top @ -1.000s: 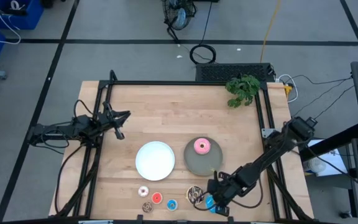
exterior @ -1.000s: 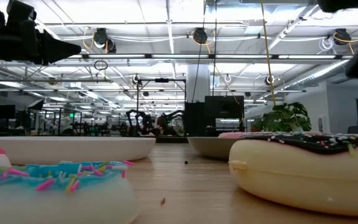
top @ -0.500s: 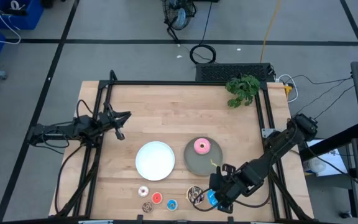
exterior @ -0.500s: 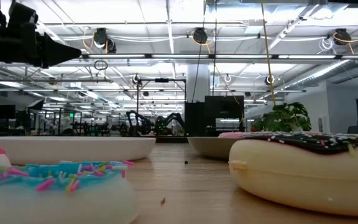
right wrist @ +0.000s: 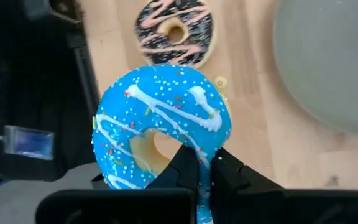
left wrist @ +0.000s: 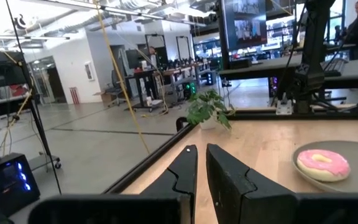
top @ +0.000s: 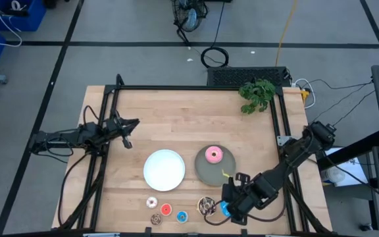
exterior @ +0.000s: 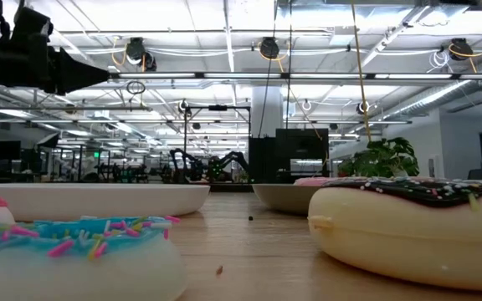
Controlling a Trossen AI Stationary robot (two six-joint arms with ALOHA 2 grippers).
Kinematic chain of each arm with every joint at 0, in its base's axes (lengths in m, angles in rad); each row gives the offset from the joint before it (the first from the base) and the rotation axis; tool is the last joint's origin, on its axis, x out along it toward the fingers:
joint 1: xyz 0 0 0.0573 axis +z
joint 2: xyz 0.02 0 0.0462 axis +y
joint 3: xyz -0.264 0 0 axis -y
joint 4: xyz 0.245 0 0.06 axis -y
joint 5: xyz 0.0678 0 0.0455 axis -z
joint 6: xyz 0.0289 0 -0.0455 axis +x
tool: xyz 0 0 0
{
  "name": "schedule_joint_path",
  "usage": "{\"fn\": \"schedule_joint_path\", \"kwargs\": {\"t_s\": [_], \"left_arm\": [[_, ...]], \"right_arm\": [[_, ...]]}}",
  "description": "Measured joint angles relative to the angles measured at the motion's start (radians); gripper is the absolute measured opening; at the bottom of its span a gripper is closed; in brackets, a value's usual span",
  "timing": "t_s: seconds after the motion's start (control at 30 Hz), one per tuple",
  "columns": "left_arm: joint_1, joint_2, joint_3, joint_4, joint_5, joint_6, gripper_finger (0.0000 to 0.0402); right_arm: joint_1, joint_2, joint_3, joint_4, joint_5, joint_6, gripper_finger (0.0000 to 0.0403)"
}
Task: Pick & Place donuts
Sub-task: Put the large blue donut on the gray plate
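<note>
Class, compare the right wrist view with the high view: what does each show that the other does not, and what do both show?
Only the right wrist view shows how the right pincer is shut on the blue donut's rim, and its white icing streaks. Only the high view shows the white plate, the pink donut, the four tiny donuts and the waiting left pincer near the table's left edge. Both show the grey plate, the brown streaked donut and the blue donut.

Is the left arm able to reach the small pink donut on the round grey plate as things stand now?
Probably yes: the small pink donut lies uncovered on the round grey plate, nothing stands between, and the left end effector carries nothing.
</note>
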Motion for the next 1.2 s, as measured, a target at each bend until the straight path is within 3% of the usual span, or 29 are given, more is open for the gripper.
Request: {"fn": "schedule_joint_path", "kwargs": {"t_s": [0.43, 0.63, 0.8, 1.07, 1.2], "left_arm": [[0.000, 0.000, 0.000, -0.017, 0.001, -0.029, 0.0042], [0.000, 0.000, 0.000, -0.018, 0.001, -0.020, 0.0042], [0.000, 0.000, 0.000, -0.018, 0.002, -0.016, 0.0042], [0.000, 0.000, 0.000, -0.033, 0.003, 0.023, 0.0042], [0.000, 0.000, 0.000, -0.034, 0.003, 0.032, 0.0042]], "right_arm": [[-0.085, 0.004, -0.023, -0.029, -0.021, -0.090, 0.0004], [-0.164, 0.004, -0.023, -0.091, 0.104, -0.177, 0.0004], [-0.273, 0.004, -0.064, -0.114, 0.127, -0.248, 0.0004], [-0.385, 0.004, -0.257, 0.029, -0.076, -0.366, 0.0004], [-0.424, 0.004, -0.326, 0.120, -0.099, -0.383, 0.0004]]}}
